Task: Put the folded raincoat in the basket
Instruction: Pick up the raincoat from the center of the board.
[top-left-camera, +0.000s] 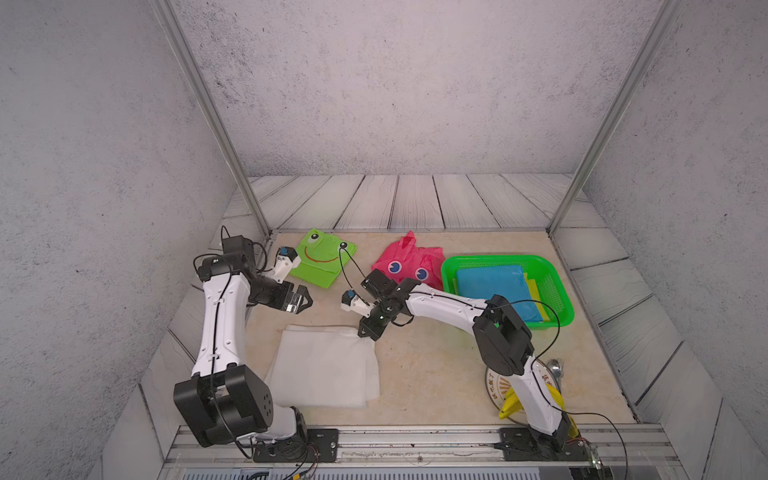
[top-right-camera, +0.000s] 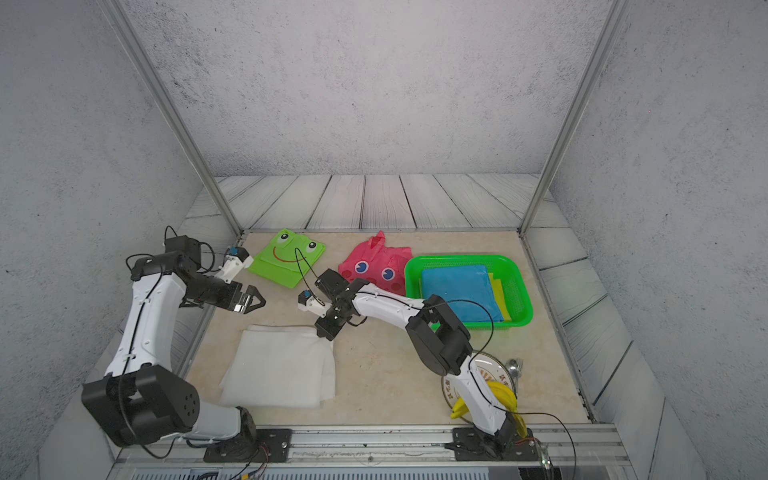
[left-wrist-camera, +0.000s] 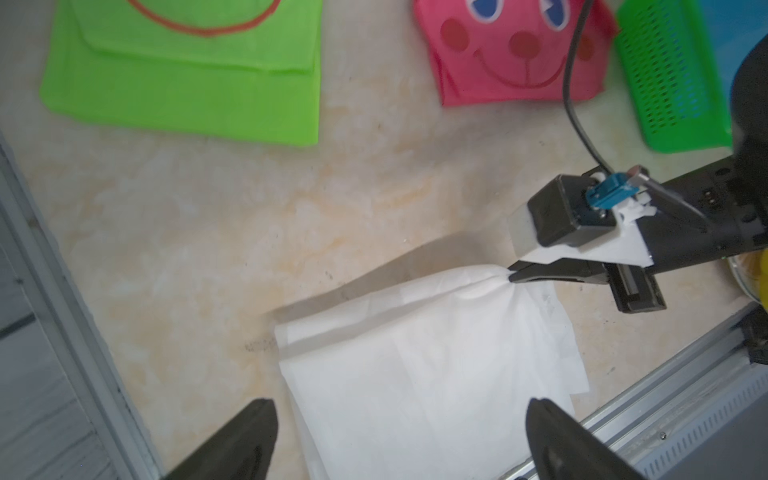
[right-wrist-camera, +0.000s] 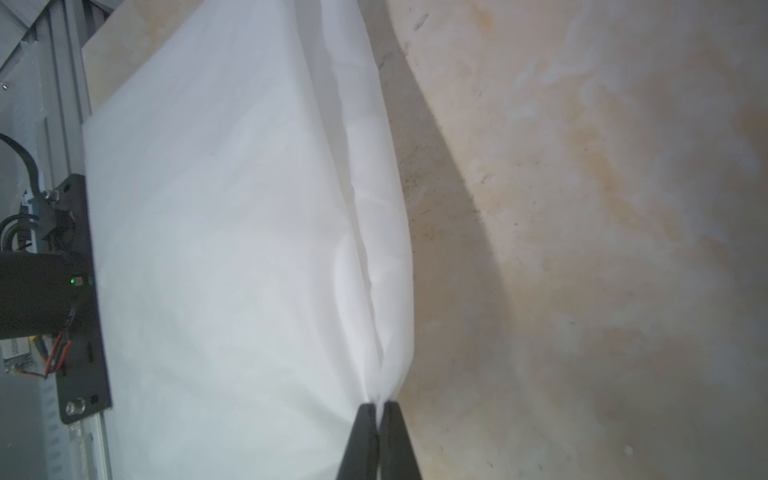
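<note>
While left tool (top-left-camera: 306, 300) gapes empty, right tool (left-wrist-camera: 513, 286) pinches white raincoat (left-wrist-camera: 415, 374) corner.

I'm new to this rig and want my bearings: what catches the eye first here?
The bright green basket at the table's far right, already holding a blue folded piece, stands out. Beside it, along the back, lie a pink raincoat and a green frog-faced raincoat. Nearer the front, the right gripper pinches a corner of the white folded raincoat.

The right pincer (right-wrist-camera: 379, 409) clamps the white raincoat (right-wrist-camera: 228, 249).
</note>
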